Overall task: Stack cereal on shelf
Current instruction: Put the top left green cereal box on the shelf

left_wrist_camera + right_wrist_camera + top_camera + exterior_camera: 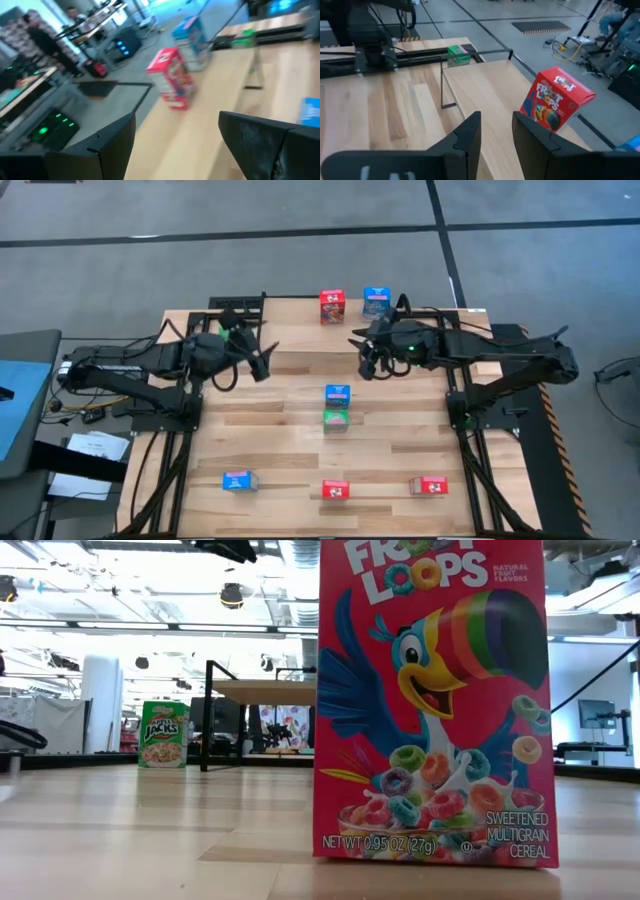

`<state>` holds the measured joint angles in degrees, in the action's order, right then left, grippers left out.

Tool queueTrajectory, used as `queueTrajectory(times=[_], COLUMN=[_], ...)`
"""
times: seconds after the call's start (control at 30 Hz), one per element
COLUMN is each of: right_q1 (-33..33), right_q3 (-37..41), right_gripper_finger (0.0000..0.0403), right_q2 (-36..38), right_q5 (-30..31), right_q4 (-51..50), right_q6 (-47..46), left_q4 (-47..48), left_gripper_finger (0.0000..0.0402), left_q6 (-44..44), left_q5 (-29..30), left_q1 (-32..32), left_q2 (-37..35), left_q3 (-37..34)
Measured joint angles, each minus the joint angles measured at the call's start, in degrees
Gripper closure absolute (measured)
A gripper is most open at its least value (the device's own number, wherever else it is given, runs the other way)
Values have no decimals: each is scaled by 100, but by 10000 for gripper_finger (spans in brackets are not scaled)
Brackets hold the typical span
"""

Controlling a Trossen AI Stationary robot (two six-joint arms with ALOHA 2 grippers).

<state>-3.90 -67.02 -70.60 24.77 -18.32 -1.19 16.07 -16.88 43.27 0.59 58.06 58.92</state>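
Small cereal boxes stand about the table. A red box and a blue one are at the far edge, a green one at the far left. A blue box and a green one sit together mid-table. The shelf is a pale board on thin black legs, with the far red and blue boxes on it. My left gripper hovers open by its left end. My right gripper hovers above it, narrowly open and holding nothing.
Along the near edge are a blue box and two red ones; the middle red one fills the low view. Black arm mounts flank the table. People stand in the room beyond.
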Motion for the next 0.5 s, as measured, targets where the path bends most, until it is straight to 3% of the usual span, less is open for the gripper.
queueTrajectory(times=[0.13, 0.33, 0.5], right_q1=[117, 203, 203], right_q3=[0, 0, 0], right_gripper_finger=[258, 238, 214], right_q2=[291, 613, 708], right_q5=[-2, 42, 47], right_q4=[-111, -136, -353], right_q6=[13, 37, 152], left_q4=[640, 1821, 2390], left_gripper_finger=[127, 127, 127], left_q6=[50, 456, 455], left_q5=[-377, -1656, -2320], left_q1=[647, 1640, 2341], left_q2=[28, 31, 33], left_q3=[367, 947, 1051])
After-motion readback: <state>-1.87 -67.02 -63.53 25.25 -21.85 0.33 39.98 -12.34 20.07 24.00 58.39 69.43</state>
